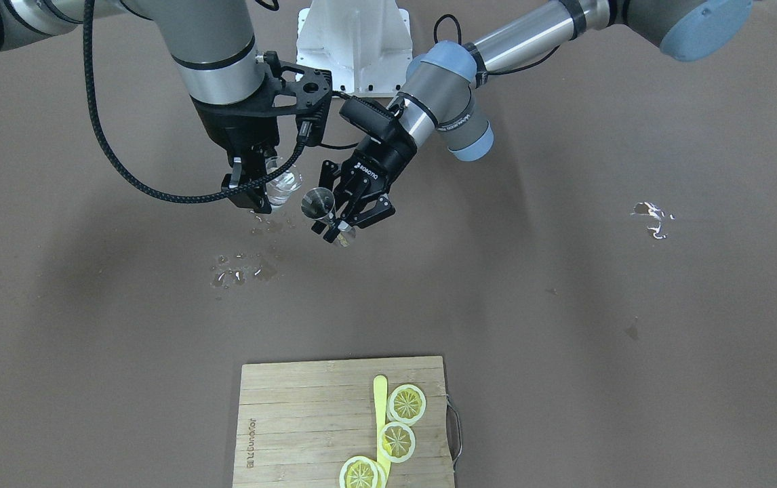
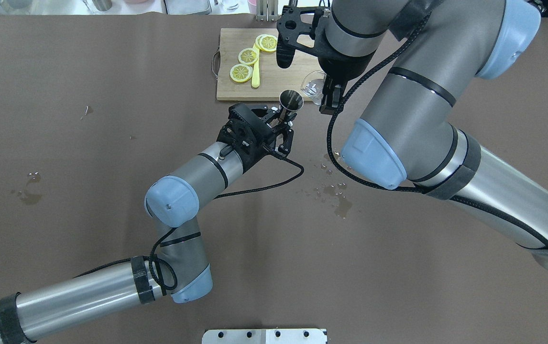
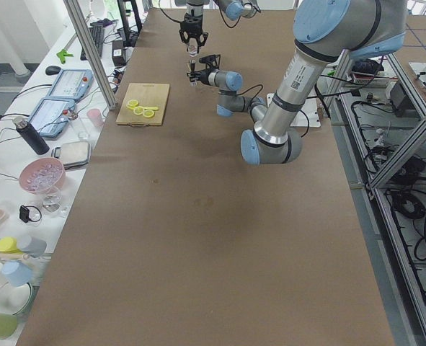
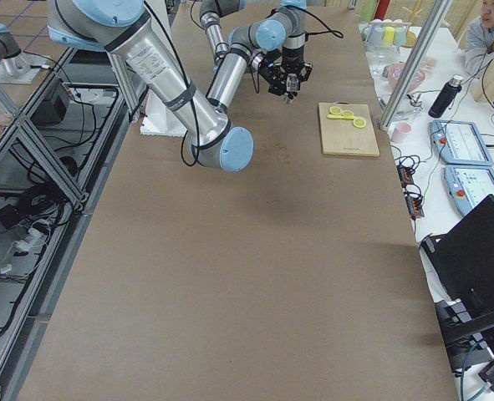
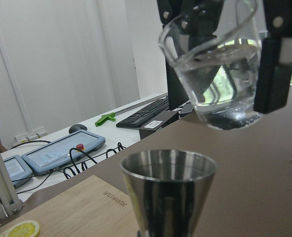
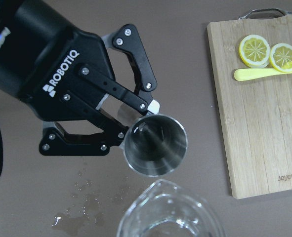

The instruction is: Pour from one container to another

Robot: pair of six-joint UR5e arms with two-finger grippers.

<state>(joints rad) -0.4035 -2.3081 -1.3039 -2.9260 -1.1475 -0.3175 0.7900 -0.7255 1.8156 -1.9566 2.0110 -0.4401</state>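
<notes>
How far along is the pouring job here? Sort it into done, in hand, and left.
Done: both vessels are lifted, the right gripper shut on the glass beaker of water, the left gripper on the steel jigger. In hand: the beaker hangs slightly tilted, above and beside the jigger's rim. Left: the pour itself; no stream shows. Some water droplets lie on the table.

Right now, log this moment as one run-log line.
pour: no stream seen | left fingers: shut on steel jigger | right fingers: shut on glass cup, water inside, above jigger | table: droplets spilled
</notes>
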